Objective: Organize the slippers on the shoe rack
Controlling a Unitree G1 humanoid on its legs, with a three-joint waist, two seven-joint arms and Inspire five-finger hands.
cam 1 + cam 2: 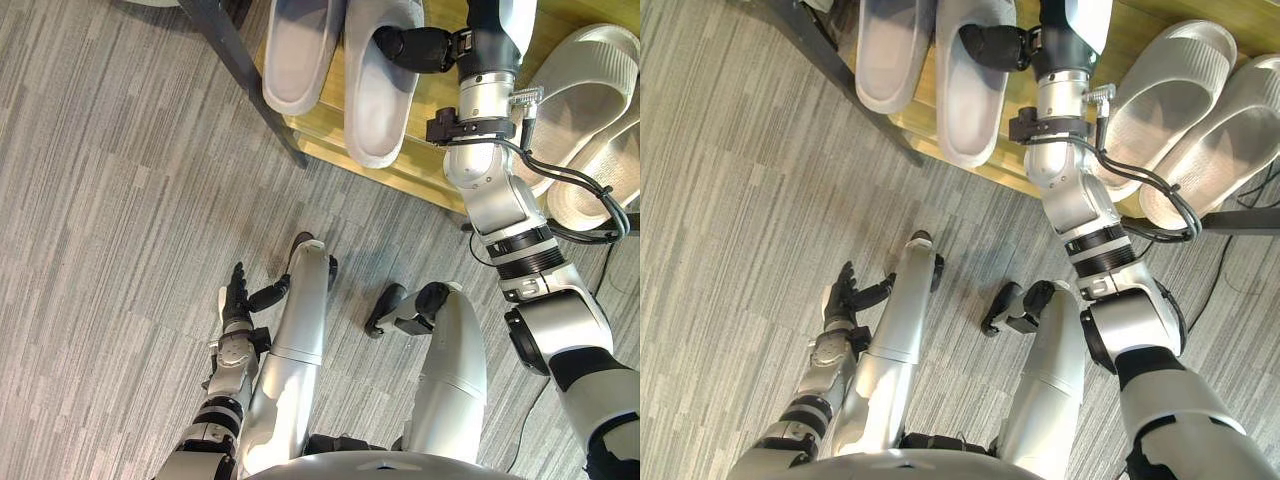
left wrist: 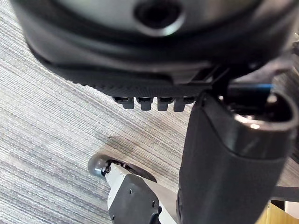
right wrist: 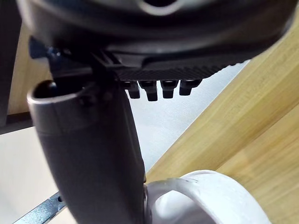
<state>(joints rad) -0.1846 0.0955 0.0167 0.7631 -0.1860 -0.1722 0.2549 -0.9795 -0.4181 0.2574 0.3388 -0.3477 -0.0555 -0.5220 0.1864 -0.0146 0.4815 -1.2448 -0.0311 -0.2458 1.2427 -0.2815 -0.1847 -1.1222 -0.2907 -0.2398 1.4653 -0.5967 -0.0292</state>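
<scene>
While my left hand [image 1: 235,300] hangs low beside my leg over the grey carpet [image 1: 100,200], its fingers [image 2: 149,102] are straight in a loose row and hold nothing, with the thumb standing apart from them.

Farther out, my right arm reaches straight forward and up to the rack [image 1: 425,165], a wooden shelf on a dark frame. One slanted frame bar [image 1: 245,80] crosses to the left of the shoes. Two pairs sit on the shelf. The grey pair is left of my arm, near ends just inside the front edge, and the cream pair [image 1: 1170,80] is right of my arm, overhanging the edge.

My right hand [image 1: 420,47] lies turned sideways just right of the nearer grey slipper [image 1: 375,110], with only its thumb over it. From the wrist, my fingers [image 3: 159,88] run straight and close together, not curled round anything. The thumb [image 3: 93,154] stretches out with the slipper's pale rim touching its side. Wood of the shelf shows past the fingers. My forearm lies between the two pairs, over the shelf edge.
</scene>
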